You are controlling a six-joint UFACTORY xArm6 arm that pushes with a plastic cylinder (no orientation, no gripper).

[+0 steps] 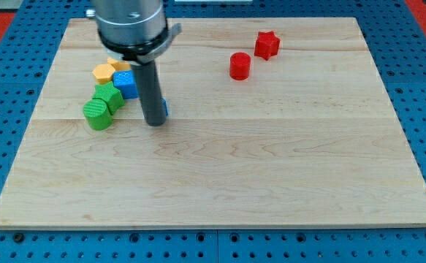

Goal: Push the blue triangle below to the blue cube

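The blue cube (126, 84) lies at the upper left of the wooden board (220, 175), in a cluster of blocks. The blue triangle (164, 109) is almost wholly hidden behind my rod; only a thin blue sliver shows at the rod's right edge, a little right of and below the cube. My tip (155, 123) rests on the board right against that sliver, below and to the right of the blue cube.
A yellow hexagon (104, 72) and a second yellow block (118, 64) lie above the cube. A green star-like block (108, 96) and a green cylinder (96, 115) lie to its lower left. A red cylinder (240, 66) and red star (267, 44) lie at the upper right.
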